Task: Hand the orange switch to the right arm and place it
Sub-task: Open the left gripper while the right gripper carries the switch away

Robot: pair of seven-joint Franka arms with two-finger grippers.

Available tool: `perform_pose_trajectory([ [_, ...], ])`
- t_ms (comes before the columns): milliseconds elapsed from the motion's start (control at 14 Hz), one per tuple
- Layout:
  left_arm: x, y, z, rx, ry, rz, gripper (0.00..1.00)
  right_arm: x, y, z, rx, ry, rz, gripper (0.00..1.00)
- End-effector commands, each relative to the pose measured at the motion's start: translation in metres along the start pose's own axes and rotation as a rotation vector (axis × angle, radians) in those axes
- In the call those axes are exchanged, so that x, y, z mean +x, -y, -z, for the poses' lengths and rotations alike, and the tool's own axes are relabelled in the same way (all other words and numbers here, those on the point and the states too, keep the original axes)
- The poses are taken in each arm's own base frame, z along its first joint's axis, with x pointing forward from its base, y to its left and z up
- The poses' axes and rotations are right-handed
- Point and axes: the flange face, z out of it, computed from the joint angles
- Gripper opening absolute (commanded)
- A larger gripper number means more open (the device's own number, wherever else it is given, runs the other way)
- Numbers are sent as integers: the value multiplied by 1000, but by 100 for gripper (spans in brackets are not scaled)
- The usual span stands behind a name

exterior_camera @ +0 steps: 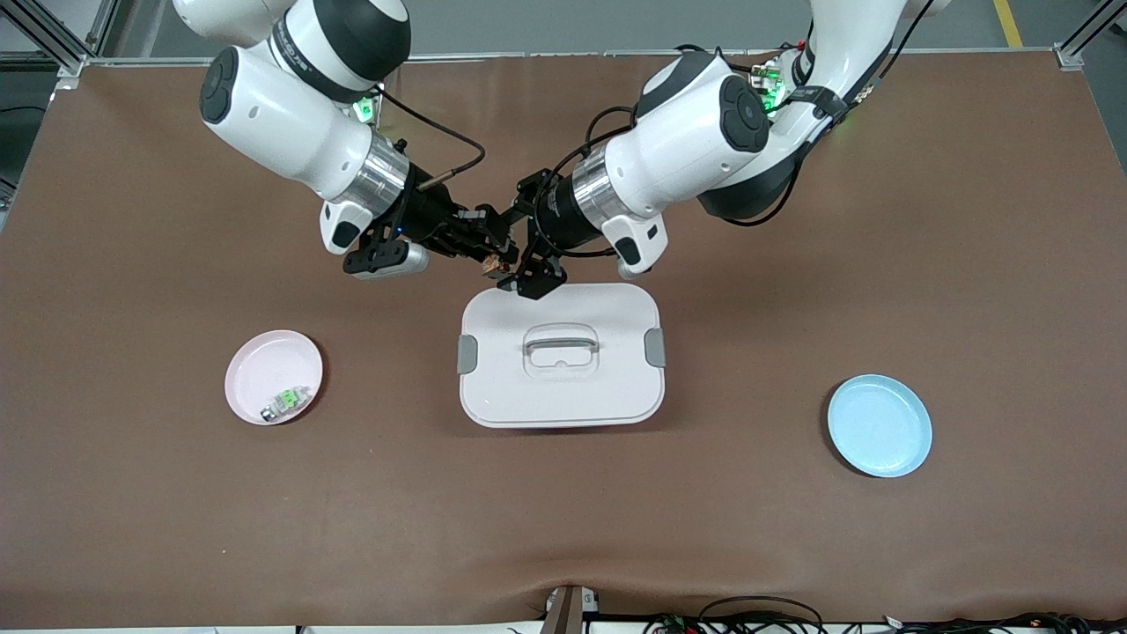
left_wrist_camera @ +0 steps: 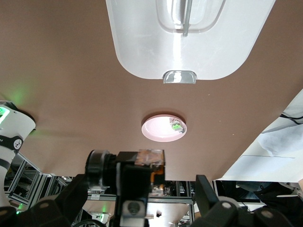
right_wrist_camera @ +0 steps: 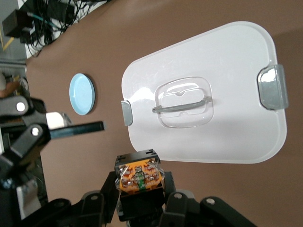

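Over white lid's [exterior_camera: 563, 357] edge nearest arms: orange switch [right_wrist_camera: 139, 177] clamped in right tool [exterior_camera: 487, 249]; left tool [exterior_camera: 518, 264] beside it, fingers spread wide, off switch.

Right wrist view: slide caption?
Right hand grips the orange switch above the white lid; left hand open.

Brown-covered bench [exterior_camera: 792, 546] carries three items. White lidded box [exterior_camera: 561, 356] with clear handle and grey clips sits mid-bench. Pink plate [exterior_camera: 255, 365] lies toward right arm's end; blue plate [exterior_camera: 880, 425] toward left arm's end, slightly nearer front camera. All well apart.
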Motion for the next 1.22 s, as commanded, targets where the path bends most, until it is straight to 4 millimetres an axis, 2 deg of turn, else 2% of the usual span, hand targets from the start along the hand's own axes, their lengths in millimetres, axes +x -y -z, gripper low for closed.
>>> perform_pose_trajectory([
  [0, 11, -9, 8, -16, -41, 1, 100, 10, -21, 11, -23, 51, 245, 0],
  [143, 18, -11, 4, -9, -50, -15, 100, 25, -52, 24, -75, 89, 415, 0],
  [286, 36, -23, -1, -2, -61, -22, 100, 36, -83, 38, -187, 149, 548, 0],
  [573, 52, -14, -11, -10, -157, -124, 100, 53, -129, 59, -338, 235, 790, 0],
  [716, 70, -18, -9, -19, -209, -165, 100, 65, -155, 74, -428, 274, 927, 0],
  [859, 77, -11, -9, -3, -236, -275, 100, 73, -180, 84, -461, 326, 1051, 0],
  [931, 87, -13, -4, 2, -252, -327, 100, 77, -195, 87, -456, 352, 1127, 0],
  [1146, 97, -22, 15, -12, -268, -424, 100, 81, -234, 92, -439, 391, 1221, 0],
])
